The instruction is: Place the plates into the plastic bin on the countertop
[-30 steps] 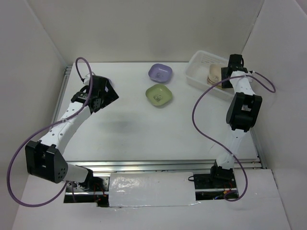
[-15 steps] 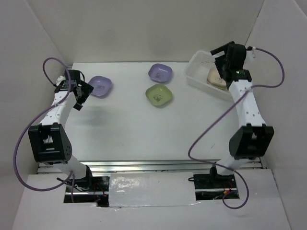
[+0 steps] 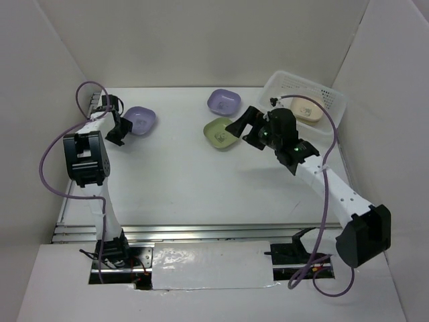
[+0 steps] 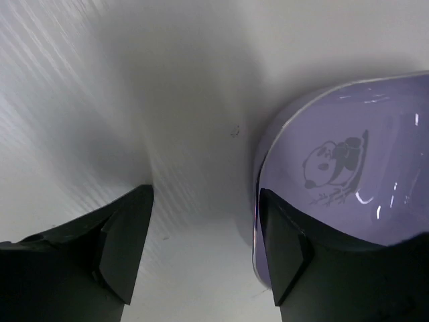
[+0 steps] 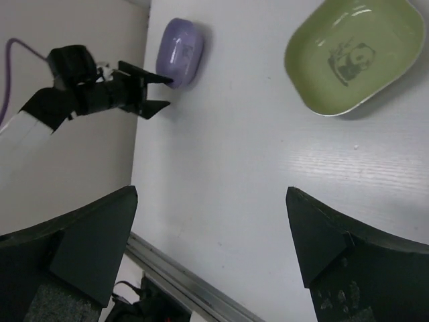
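A purple plate [image 3: 141,119] lies at the far left of the countertop [image 3: 188,174]. My left gripper [image 3: 123,131] is open at its left rim. In the left wrist view the gripper [image 4: 204,248] straddles that rim, one finger over the purple plate [image 4: 348,174] and the other on the table. A second purple plate [image 3: 224,101] and a green plate [image 3: 222,133] lie mid-back. My right gripper [image 3: 242,129] is open and empty above the green plate's right edge. The right wrist view shows the green plate [image 5: 355,57] and the left purple plate [image 5: 179,52]. The plastic bin [image 3: 298,82] holds a cream plate [image 3: 307,111].
White walls close in the left, back and right sides. A metal rail [image 3: 214,231] runs along the front edge and shows in the right wrist view [image 5: 181,275]. The right arm's cable [image 3: 326,168] loops over the bin's front rim.
My right gripper left the bin and swung left to above the green plate; a cream plate stays in the bin. My left arm drew back and settled at the left purple plate's rim.
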`<state>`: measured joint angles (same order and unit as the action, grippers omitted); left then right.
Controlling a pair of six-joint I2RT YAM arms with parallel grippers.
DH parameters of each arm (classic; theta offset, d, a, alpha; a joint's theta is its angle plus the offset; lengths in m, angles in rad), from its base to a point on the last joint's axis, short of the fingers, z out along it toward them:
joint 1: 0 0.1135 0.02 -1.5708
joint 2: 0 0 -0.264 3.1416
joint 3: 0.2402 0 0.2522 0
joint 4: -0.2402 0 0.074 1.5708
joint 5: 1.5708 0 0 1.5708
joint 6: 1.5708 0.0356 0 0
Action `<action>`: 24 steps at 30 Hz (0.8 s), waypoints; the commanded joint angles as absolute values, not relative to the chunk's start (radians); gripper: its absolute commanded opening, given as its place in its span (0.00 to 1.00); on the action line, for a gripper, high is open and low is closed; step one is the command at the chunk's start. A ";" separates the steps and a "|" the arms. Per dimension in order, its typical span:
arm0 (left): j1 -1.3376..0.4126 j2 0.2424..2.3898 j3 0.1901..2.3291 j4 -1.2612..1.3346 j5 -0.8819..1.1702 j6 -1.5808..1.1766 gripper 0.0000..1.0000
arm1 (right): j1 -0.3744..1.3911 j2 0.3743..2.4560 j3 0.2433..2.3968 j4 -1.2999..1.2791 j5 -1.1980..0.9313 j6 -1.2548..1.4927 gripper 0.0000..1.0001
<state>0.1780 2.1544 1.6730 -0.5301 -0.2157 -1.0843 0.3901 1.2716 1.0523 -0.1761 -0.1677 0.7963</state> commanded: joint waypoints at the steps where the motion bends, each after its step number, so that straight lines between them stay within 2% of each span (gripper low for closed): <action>1: 0.169 2.195 1.709 -0.523 -0.199 -1.084 0.68 | 0.458 1.155 1.080 -0.133 -0.115 0.747 1.00; 3: 0.164 2.200 1.689 -0.494 -0.178 -1.077 0.58 | 0.486 1.144 1.066 -0.120 -0.097 0.738 1.00; 5: 0.160 2.209 1.690 -0.491 -0.146 -1.071 0.30 | 0.511 1.164 1.065 -0.098 -0.097 0.718 1.00; 6: 0.156 2.209 1.683 -0.491 -0.126 -1.069 0.06 | 0.524 1.179 1.083 -0.094 -0.112 0.663 1.00; 7: 0.160 2.209 1.678 -0.494 -0.100 -1.060 0.00 | 0.558 1.237 1.107 -0.112 -0.141 0.625 1.00; 9: 0.141 2.149 1.616 -0.515 -0.071 -1.037 0.00 | 0.612 1.358 1.211 -0.184 -0.121 0.527 1.00; 13: 0.048 1.798 1.354 -0.437 -0.097 -0.942 0.00 | 0.635 1.573 1.425 -0.283 -0.158 0.358 1.00; 19: -0.089 1.513 1.094 -0.333 0.058 -0.782 0.00 | 0.597 1.867 1.770 -0.529 -0.124 0.232 1.00; 24: -0.146 1.431 1.026 -0.253 0.176 -0.746 0.00 | 0.615 1.894 1.683 -0.483 -0.166 0.250 0.95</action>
<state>-0.1310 1.4414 1.0557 -0.3370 0.0826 -0.8078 0.6018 1.9141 1.6974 -0.4515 -0.1402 0.2836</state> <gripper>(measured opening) 0.038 0.957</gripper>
